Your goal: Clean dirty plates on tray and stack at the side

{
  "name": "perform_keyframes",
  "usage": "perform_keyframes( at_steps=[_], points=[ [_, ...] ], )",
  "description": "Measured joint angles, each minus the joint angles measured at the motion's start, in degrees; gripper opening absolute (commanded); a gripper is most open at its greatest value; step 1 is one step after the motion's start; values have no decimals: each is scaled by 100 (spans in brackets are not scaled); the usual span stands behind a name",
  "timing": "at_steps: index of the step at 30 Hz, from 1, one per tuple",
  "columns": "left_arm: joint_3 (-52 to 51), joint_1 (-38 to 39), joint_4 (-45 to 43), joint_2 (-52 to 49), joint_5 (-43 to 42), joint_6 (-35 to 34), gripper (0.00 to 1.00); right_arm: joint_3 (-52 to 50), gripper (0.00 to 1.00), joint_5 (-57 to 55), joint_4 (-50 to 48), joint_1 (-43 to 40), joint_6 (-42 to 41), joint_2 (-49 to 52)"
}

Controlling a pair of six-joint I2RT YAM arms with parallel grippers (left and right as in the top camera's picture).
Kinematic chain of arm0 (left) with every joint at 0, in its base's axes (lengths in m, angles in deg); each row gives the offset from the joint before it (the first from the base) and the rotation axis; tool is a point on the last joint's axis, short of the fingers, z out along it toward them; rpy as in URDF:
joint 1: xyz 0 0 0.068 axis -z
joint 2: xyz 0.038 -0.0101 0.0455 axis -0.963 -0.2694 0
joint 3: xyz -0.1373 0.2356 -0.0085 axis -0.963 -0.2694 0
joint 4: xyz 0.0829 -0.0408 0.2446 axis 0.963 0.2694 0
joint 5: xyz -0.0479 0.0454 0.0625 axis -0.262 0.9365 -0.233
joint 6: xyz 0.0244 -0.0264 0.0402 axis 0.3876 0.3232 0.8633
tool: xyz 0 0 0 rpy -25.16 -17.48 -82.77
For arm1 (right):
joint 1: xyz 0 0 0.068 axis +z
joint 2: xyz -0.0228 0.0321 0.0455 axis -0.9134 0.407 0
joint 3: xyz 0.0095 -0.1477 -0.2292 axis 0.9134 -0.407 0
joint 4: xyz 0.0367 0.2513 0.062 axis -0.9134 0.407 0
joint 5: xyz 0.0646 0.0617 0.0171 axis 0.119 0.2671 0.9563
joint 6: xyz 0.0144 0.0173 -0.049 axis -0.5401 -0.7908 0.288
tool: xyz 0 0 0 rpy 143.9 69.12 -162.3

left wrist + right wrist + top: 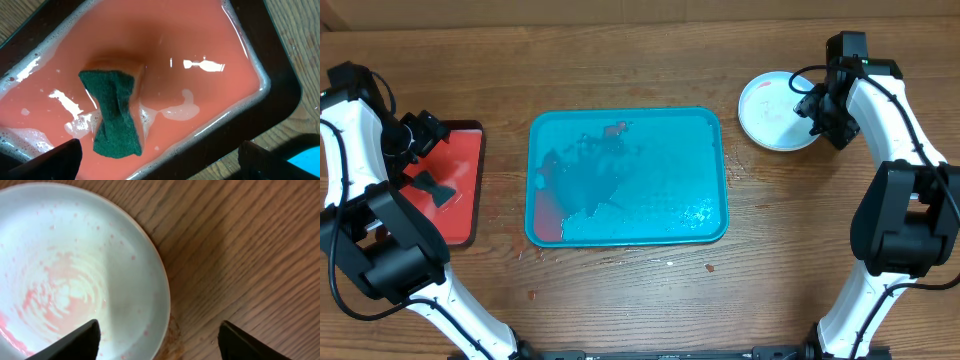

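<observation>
Left hand (157,155): fingers spread wide, holding nothing; poised above the red tray (280,75), pointing down into it.
Right hand (159,330): fingers apart, gripping nothing; one fingertip over the white plate (75,255), the other over bare desk (250,255), the plate's rim between them.
Sponge (116,112): green face up, pinched at the waist; lies in the red tray, clear of both left fingertips.
White plate: flat on the desk to the right of the teal tray (660,180), a narrow gap from it.
Teal tray: desk centre, between the arms.
Left wrist view only: pinkish foamy water covers the red tray's floor.
Right wrist view only: pink smears and specks across the plate.
Overhead only: wet film on the teal tray, with a red patch in the corner nearest the left arm's base.
</observation>
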Motion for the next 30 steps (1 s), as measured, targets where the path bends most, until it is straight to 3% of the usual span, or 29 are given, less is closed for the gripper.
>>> perform_keyframes(
  at_steps=[5,11,16,23,30],
  points=[
    [-2,0,0,0,0,0,100,-7,91,52,372,0,282,-345],
    [0,0,0,0,0,0,100,-7,95,160,1580,72,463,-1547],
    [0,0,0,0,0,0,100,-7,100,227,2208,619,557,-2291],
    [0,0,0,0,0,0,100,-9,100,999,2356,1591,621,-2367],
    [0,0,0,0,-2,0,100,-9,100,1637,2389,1840,627,-2367]
  ],
)
